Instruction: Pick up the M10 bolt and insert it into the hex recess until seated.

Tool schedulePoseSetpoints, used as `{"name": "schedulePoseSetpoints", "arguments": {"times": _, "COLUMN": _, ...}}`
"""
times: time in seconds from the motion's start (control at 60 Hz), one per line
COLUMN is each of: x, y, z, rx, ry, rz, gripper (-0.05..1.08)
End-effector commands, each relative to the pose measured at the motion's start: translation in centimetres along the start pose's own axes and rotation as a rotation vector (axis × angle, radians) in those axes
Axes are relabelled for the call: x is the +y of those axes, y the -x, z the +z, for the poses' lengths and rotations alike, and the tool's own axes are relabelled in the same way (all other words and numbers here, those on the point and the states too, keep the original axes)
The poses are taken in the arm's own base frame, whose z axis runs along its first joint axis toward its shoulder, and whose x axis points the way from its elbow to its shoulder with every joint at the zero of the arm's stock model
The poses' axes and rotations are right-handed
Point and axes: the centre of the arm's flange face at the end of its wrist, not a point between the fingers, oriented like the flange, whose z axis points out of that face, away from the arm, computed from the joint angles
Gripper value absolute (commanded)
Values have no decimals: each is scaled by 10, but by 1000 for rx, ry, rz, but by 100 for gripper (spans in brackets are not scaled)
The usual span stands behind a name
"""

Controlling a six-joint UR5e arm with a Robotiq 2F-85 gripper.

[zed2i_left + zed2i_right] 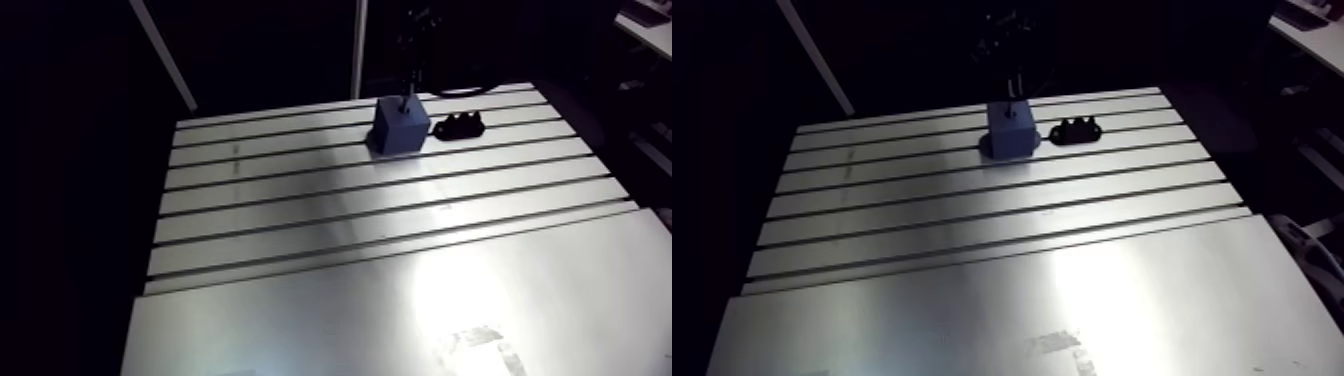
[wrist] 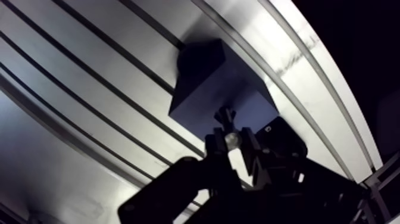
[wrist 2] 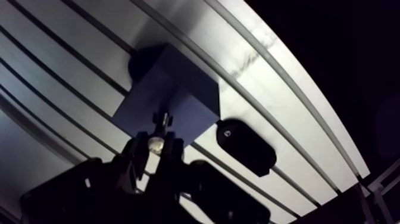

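At the arm view's upper middle, my gripper (image 2: 231, 143) has its jaws clamped on the M10 bolt (image 2: 224, 117) over the blue block (image 1: 401, 128), so I should keep it plumb, centre it on the hex recess, hidden from me, and lower gently.

No legible text, label, brand or number found. A pale scuffed patch (image 1: 482, 345) near the desk's (image 1: 300, 300) front edge cannot be read.

The surface (image 1: 300, 200) is bare brushed metal, smooth, with a bright sheen. The block (image 1: 402, 127) looks like matt blue plastic. The black piece (image 3: 245, 146) beside it has a slight gloss. The bolt (image 2: 227, 122) is shiny metal; the hand (image 2: 231, 143) is dull black.
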Motion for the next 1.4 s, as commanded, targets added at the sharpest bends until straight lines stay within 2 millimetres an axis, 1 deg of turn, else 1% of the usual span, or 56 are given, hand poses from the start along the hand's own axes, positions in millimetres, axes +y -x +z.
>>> {"name": "schedulePoseSetpoints", "arguments": {"times": 0.017, "x": -1, "y": 0, "z": 2, "rx": -1, "ry": -4, "rz": 0, "gripper": 93}}
{"name": "schedulePoseSetpoints", "arguments": {"times": 0.9, "x": -1, "y": -2, "z": 7, "rx": -1, "ry": -10, "rz": 1, "gripper": 92}}
{"name": "schedulePoseSetpoints", "arguments": {"times": 0.917, "x": -1, "y": -3, "z": 7, "rx": 2, "ry": -7, "rz": 0, "gripper": 91}}
{"name": "schedulePoseSetpoints", "arguments": {"times": 0.933, "x": 0, "y": -3, "z": 6, "rx": 5, "ry": -2, "rz": 0, "gripper": 86}}
{"name": "schedulePoseSetpoints", "arguments": {"times": 0.95, "x": 0, "y": -3, "z": 6, "rx": 5, "ry": -2, "rz": 0, "gripper": 86}}
{"name": "schedulePoseSetpoints", "arguments": {"times": 0.967, "x": 0, "y": -3, "z": 6, "rx": 9, "ry": 0, "rz": 1, "gripper": 73}}
{"name": "schedulePoseSetpoints", "arguments": {"times": 0.983, "x": 0, "y": -3, "z": 6, "rx": 9, "ry": 0, "rz": 1, "gripper": 73}}
{"name": "schedulePoseSetpoints", "arguments": {"times": 1.0, "x": -1, "y": -3, "z": 6, "rx": 10, "ry": -1, "rz": 6, "gripper": 49}}
{"name": "schedulePoseSetpoints", "arguments": {"times": 1.017, "x": -1, "y": -3, "z": 6, "rx": 10, "ry": -1, "rz": 6, "gripper": 49}}
{"name": "schedulePoseSetpoints", "arguments": {"times": 1.033, "x": -1, "y": -3, "z": 6, "rx": 10, "ry": -1, "rz": 23, "gripper": 25}}
{"name": "schedulePoseSetpoints", "arguments": {"times": 1.05, "x": -1, "y": -3, "z": 6, "rx": 10, "ry": -1, "rz": 23, "gripper": 25}}
{"name": "schedulePoseSetpoints", "arguments": {"times": 1.067, "x": -1, "y": -4, "z": 5, "rx": 11, "ry": 0, "rz": 41, "gripper": 2}}
{"name": "schedulePoseSetpoints", "arguments": {"times": 1.117, "x": -1, "y": -4, "z": 5, "rx": 13, "ry": -2, "rz": 53, "gripper": 0}}
{"name": "schedulePoseSetpoints", "arguments": {"times": 1.4, "x": -2, "y": -4, "z": 2, "rx": 37, "ry": -13, "rz": 68, "gripper": 0}}
